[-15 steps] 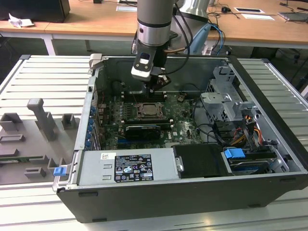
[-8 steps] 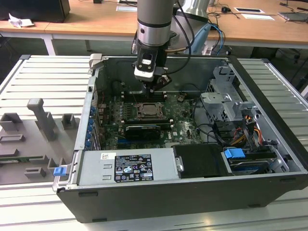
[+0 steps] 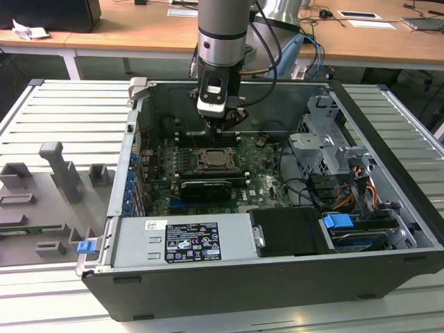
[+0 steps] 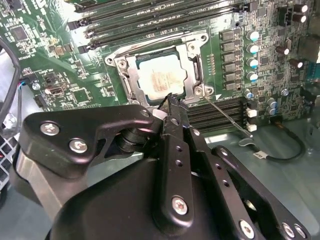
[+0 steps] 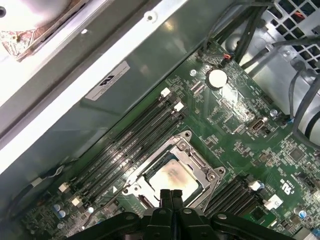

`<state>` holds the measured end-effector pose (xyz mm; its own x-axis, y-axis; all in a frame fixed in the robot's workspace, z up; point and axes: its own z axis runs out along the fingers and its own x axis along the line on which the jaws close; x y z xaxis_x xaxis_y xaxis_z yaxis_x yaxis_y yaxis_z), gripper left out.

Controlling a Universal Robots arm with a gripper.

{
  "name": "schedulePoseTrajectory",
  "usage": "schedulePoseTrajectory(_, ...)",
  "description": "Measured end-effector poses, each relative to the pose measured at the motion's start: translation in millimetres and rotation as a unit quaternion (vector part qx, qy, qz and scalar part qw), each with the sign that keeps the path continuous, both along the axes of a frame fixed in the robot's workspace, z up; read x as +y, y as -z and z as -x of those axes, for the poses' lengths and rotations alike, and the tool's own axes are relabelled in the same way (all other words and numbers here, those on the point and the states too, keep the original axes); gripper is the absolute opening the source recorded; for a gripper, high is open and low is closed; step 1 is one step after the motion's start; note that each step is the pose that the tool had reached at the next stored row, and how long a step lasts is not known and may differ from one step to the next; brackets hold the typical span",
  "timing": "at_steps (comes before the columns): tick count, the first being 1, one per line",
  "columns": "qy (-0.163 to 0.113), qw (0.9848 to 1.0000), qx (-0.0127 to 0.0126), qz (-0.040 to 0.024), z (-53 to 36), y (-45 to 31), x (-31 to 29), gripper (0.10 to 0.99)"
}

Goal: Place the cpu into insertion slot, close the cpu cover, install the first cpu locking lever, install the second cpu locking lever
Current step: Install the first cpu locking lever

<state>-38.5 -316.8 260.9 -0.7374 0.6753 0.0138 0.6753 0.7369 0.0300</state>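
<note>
the arm reaches into the open computer case, jaws near the insertion slot on the green board.

Room is lying open above the insertion slot, while memory slots (long, black) are flanking two sides

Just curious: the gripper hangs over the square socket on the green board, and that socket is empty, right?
Not empty: the second wrist view shows the cpu lying in the insertion slot, framed by the cpu cover. The gripper does hang over it.
</note>
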Motion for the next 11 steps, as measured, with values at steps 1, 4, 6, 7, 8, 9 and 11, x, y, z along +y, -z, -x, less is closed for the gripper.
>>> schedulePoseTrajectory(1, -0.004, 1.0, 0.0, 0.0, 0.0, 0.0, 0.0, 0.106)
schedulePoseTrajectory(4, -0.016, 0.9999, 0.0, 0.0, 0.0, 0.0, 0.0, 0.106)
schedulePoseTrajectory(6, -0.025, 0.9997, 0.0, 0.0, 0.0, 0.0, 0.0, 0.106)
schedulePoseTrajectory(7, -0.029, 0.9996, 0.0, 0.0, 0.0, 0.0, 0.0, 0.106)
schedulePoseTrajectory(8, -0.032, 0.9995, 0.0, 0.0, 0.0, 0.0, 0.0, 0.106)
schedulePoseTrajectory(9, -0.038, 0.9993, 0.0, 0.0, 0.0, 0.0, 0.0, 0.106)
schedulePoseTrajectory(11, -0.046, 0.9989, 0.0, 0.0, 0.0, 0.0, 0.0, 0.106)
